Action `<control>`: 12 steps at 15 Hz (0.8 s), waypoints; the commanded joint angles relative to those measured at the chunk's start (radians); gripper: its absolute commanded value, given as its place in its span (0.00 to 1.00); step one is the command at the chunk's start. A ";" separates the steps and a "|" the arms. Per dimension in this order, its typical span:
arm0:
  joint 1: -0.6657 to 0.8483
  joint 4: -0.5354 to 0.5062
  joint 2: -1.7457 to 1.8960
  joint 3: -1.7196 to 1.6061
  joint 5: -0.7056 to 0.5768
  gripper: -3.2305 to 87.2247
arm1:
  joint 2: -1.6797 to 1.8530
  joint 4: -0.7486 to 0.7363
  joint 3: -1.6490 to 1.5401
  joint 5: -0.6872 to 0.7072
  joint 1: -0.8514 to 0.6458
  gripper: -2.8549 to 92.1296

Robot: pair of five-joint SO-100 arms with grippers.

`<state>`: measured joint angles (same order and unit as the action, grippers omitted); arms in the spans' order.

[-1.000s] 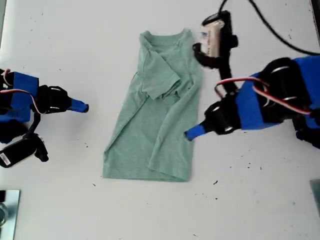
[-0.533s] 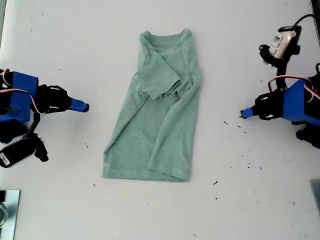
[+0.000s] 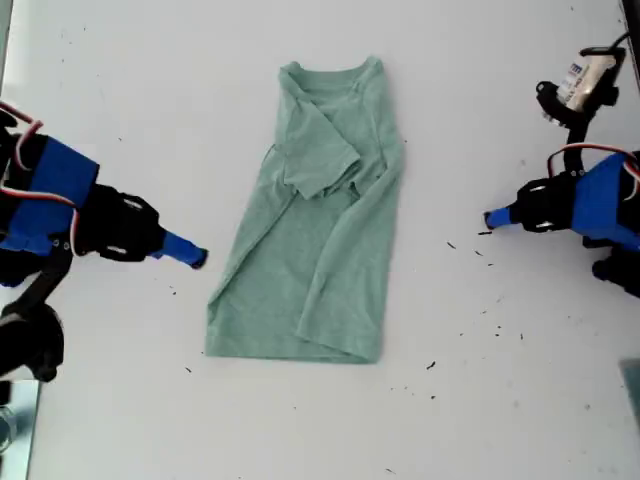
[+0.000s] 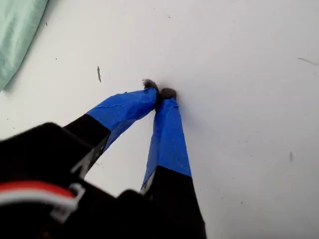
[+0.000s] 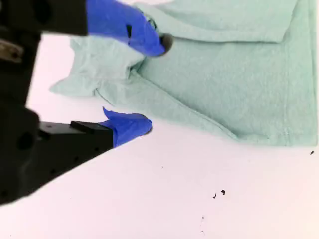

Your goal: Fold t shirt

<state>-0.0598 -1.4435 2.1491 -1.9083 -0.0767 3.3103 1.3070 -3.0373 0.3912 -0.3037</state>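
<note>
The t shirt (image 3: 310, 260) lies flat on the white table in the middle of the exterior view, collar at the far end. Both sides and a sleeve are folded inward, making a narrow strip. My second gripper (image 3: 195, 257) is at the exterior view's left, just short of the shirt's edge. In the second wrist view it (image 5: 152, 84) stands open, one fingertip (image 5: 160, 44) over the cloth (image 5: 234, 84), the other over bare table. My first gripper (image 3: 493, 218) is at the exterior view's right, well clear of the shirt. It (image 4: 159, 92) is shut on nothing, with the shirt (image 4: 17, 30) off at a corner.
Small dark specks (image 3: 450, 245) dot the table between the shirt and the first arm. A metal object (image 3: 15, 420) sits at the exterior view's bottom left corner. Black cables run at its top right.
The first arm pulled back from the shirt's edge toward the exterior view's right. The second arm has since swung in toward the shirt's other edge. The shirt has not moved.
</note>
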 commanded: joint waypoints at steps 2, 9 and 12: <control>-0.021 0.015 -0.112 0.089 0.006 0.37 | 0.008 0.005 -0.018 -0.002 -0.009 0.06; -0.003 0.400 -0.313 -0.242 -0.005 0.35 | 0.012 0.005 -0.020 0.000 0.002 0.06; -0.021 0.485 -0.465 -0.219 -0.006 0.05 | 0.021 0.009 -0.020 -0.005 0.006 0.06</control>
<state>-0.0660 -0.9894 1.7211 -2.1476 -0.0767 3.3257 1.3070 -3.0388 0.3912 -0.3037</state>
